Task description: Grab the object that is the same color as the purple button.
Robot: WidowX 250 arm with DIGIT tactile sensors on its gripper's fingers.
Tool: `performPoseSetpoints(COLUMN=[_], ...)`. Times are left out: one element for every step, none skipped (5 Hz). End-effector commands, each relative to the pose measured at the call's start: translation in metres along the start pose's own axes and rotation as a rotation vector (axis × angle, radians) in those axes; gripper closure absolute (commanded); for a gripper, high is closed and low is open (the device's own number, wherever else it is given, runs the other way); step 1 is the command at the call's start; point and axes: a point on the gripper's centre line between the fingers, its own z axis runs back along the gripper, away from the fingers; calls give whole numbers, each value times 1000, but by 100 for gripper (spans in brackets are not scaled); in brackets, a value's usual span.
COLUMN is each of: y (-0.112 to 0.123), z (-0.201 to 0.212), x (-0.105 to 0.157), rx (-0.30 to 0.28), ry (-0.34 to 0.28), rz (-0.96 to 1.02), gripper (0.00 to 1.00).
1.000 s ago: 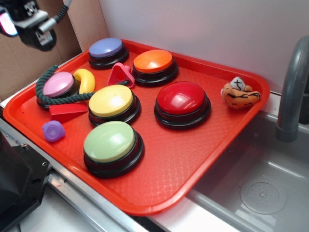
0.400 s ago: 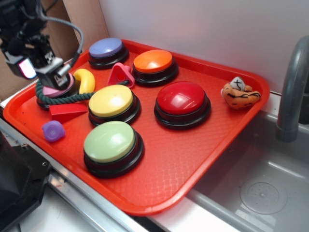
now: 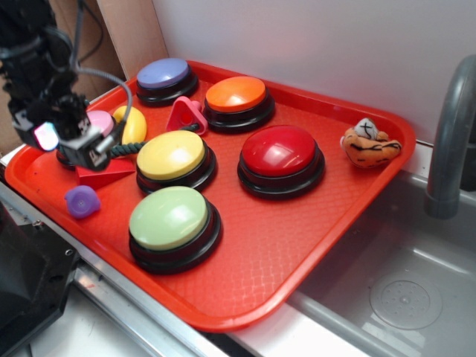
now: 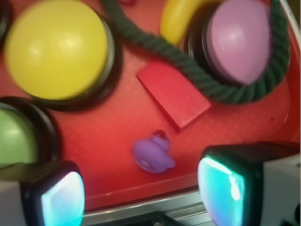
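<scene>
Looking down from the wrist view: two fingers (image 4: 56, 197) with glowing cyan pads sit at the bottom corners, spread wide apart, nothing between them. Gripper (image 4: 141, 193) is open. Small purple toy piece (image 4: 153, 153) lies on the red tray (image 4: 108, 136) just beyond the gap, near the tray's front rim, touching nothing. Past it a red block (image 4: 173, 99) lies flat, then a dark green rope (image 4: 188, 70) curving around the pink-topped button (image 4: 240, 40), with a yellow curved piece (image 4: 178, 19) beside it. Yellow button (image 4: 56, 49) at upper left; edge of the green button (image 4: 16, 139) at left.

Exterior view gives what the wrist camera misses: the whole tray and the arm. Gripper (image 3: 71, 145) hangs low over the tray's left end, in front of the pink-topped button (image 3: 100, 123), tilted downward, cable looping behind. One pad glows pink here. Purple toy piece (image 3: 82, 201) sits just below and in front of the gripper, apart from it. Farther back: purple button (image 3: 163, 74) at the far left corner, pink triangular piece (image 3: 186, 115), orange button (image 3: 236, 94), red button (image 3: 280, 151). A striped plush toy (image 3: 370, 143) rests at the tray's far right. Sink (image 3: 401, 282) and grey faucet (image 3: 450, 141) lie beyond.

No readable writing or labels in either view.
</scene>
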Motion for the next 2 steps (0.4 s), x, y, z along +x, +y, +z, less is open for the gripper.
performPoseSetpoints(y=[14, 14], z=[-29, -46], x=[0, -2], rx=[-17, -4], ry=[18, 37], rz=[37, 56], gripper=[0, 0])
